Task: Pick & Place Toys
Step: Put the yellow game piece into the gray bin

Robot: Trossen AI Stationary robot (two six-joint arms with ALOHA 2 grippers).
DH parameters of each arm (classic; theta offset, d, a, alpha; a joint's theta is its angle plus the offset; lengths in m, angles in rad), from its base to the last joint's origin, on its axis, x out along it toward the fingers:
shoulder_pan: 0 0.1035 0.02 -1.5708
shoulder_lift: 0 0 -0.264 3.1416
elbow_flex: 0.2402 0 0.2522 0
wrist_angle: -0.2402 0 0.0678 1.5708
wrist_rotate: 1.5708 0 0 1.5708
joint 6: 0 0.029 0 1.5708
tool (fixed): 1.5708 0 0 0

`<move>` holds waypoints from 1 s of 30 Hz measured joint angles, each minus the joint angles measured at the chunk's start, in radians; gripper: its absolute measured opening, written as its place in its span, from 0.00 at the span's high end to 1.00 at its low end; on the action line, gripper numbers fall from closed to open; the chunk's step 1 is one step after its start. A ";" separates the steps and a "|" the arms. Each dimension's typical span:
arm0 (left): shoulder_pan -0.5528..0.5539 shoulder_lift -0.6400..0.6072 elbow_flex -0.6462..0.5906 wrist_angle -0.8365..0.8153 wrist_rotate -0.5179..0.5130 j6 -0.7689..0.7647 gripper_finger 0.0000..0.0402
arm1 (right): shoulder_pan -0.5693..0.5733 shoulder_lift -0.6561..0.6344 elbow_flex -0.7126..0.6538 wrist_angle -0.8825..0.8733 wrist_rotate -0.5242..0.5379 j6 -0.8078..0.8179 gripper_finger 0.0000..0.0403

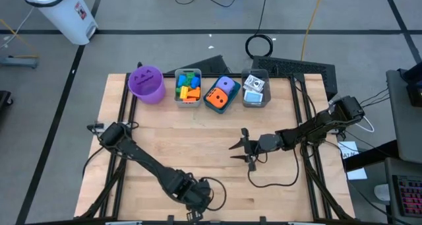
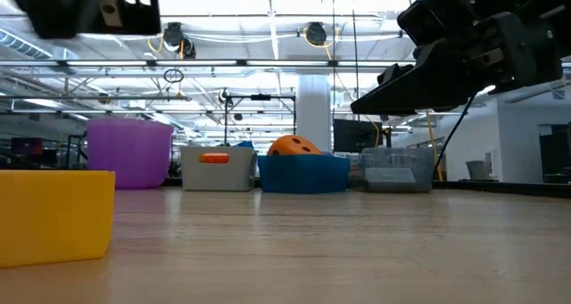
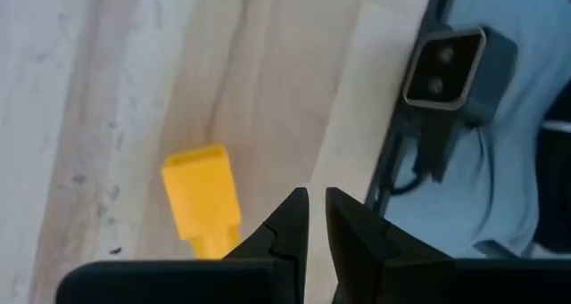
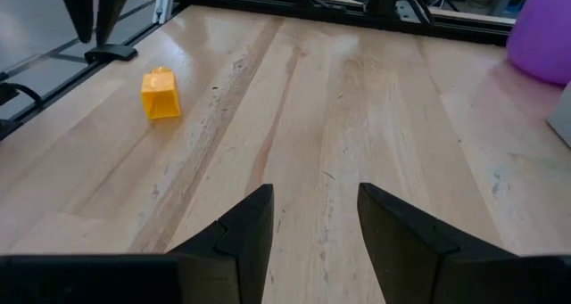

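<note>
One small yellow brick [image 4: 161,94] lies alone on the wooden table [image 1: 198,139], near its front edge. It looks like smooth plastic, boxy, with a little stub on one end. The left gripper [image 3: 317,217] hangs just beside it, its two dark fingers almost pressed together and holding nothing.

Out in the middle of the table, the right gripper [image 1: 242,148] hovers with its fingers apart, and it is empty too.

Along the far edge stand four holders in a row: one round purple cup [image 1: 146,84], one grey bin [image 1: 188,88] with little coloured bricks [image 1: 188,85], one blue bin [image 1: 221,95] with two dotted dice [image 1: 220,94], orange and purple, and one clear bin [image 1: 256,90] with printed cubes [image 1: 254,88].
</note>
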 joint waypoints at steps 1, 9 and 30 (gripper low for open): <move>0.004 0.000 0.000 0.000 0.000 -0.004 0.88 | 0.000 0.000 0.000 0.000 0.000 0.000 0.61; 0.014 0.010 -0.004 -0.004 0.005 -0.009 0.88 | 0.000 0.000 0.000 0.000 0.000 0.003 0.61; 0.022 0.005 -0.118 0.011 0.049 -0.087 0.26 | 0.000 0.000 0.000 -0.003 0.000 0.004 0.61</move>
